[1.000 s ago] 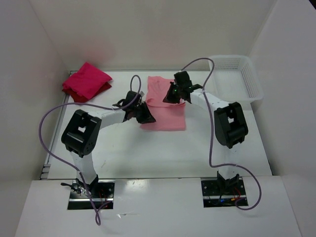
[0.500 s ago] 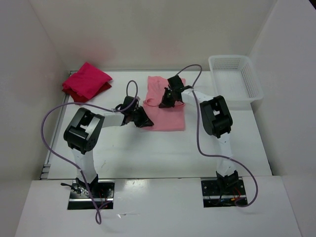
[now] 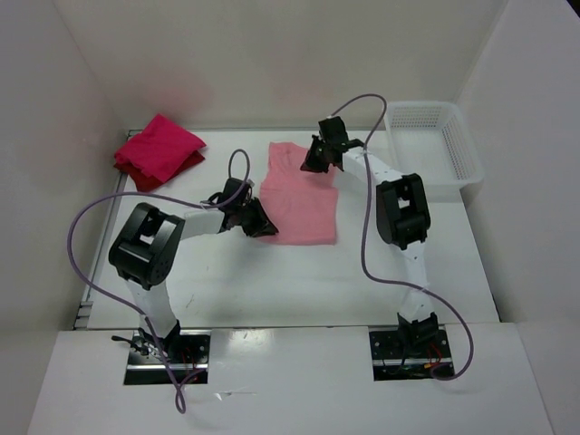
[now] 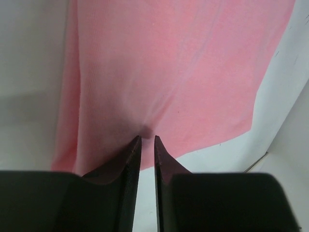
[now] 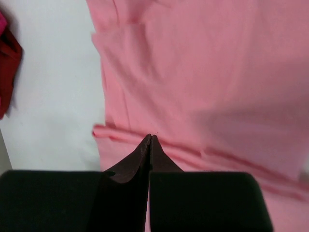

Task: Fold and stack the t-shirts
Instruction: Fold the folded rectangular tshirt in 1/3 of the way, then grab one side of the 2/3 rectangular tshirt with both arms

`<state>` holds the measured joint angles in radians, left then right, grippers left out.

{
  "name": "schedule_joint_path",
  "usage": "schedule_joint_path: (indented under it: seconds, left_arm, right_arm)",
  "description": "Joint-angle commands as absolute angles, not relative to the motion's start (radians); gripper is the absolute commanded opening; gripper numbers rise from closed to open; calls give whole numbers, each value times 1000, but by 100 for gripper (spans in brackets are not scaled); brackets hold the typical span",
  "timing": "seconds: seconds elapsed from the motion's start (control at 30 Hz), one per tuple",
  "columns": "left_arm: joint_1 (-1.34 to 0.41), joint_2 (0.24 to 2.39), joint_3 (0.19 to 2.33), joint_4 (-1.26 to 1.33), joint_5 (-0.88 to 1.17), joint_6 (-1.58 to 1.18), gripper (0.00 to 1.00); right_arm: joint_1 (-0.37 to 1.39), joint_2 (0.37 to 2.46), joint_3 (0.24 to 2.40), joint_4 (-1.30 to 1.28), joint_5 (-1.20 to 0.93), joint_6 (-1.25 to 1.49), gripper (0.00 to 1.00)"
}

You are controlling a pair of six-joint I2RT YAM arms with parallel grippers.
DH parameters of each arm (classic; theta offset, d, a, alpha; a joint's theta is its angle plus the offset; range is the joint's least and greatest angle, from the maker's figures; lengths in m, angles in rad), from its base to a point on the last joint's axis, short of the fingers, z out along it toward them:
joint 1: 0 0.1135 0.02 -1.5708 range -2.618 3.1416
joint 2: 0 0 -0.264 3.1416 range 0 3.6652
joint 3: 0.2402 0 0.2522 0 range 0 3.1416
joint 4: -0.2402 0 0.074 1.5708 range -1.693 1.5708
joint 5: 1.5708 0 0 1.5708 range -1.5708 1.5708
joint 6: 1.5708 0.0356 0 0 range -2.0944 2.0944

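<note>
- Salmon pink t-shirt (image 3: pixel 304 204): we find it spread flat at the middle of the tabletop (image 3: pixel 272 281), partly folded, with a folded band along one edge in the right wrist view.
- Bright crimson t-shirt (image 3: pixel 161 145): we list it folded at the far left corner of the tabletop, well apart from the pink one.
- Dark red t-shirt (image 3: pixel 143 176): it lies under the crimson one, and we see only its edges peeking out at the near side of that pile.
- Left gripper (image 4: pixel 146 138): it sits low at the near left edge of the pink t-shirt. Its jaws stand a narrow slit apart, and the tips meet a small pucker from which creases fan out. We cannot tell whether the cloth is actually pinched.
- Right gripper (image 5: pixel 149 137): it is above the far half of the pink t-shirt, over the folded band. Its jaws are pressed together, and we see no cloth between them.
- White perforated basket (image 3: pixel 464 143): it stands at the far right corner.
</note>
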<state>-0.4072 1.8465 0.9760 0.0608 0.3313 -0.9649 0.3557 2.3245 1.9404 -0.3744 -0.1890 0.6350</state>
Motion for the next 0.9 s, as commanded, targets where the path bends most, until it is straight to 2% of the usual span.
schedule_joint_path:
  seconds: [0.0, 0.1, 0.2, 0.37, 0.67, 0.87]
  left_arm:
    - [-408, 1778, 1035, -29, 299, -923, 24]
    - [-408, 1721, 1019, -51, 299, -911, 27]
    - [-368, 1645, 936, -60, 299, -911, 37]
    - [-324, 1572, 815, -71, 333, -890, 38]
    - [-324, 1749, 856, -66, 333, -857, 38]
    - [-270, 1730, 792, -66, 302, -879, 38]
  right_arm:
    - [354, 2123, 1772, -364, -153, 612, 0]
    - [354, 1969, 1548, -301, -224, 675, 0]
    - [365, 1803, 1309, -239, -215, 730, 0]
    - [365, 1646, 1041, -202, -195, 778, 0]
    - [365, 1637, 861, -161, -127, 802, 0]
    - [365, 1574, 785, -172, -89, 825, 0]
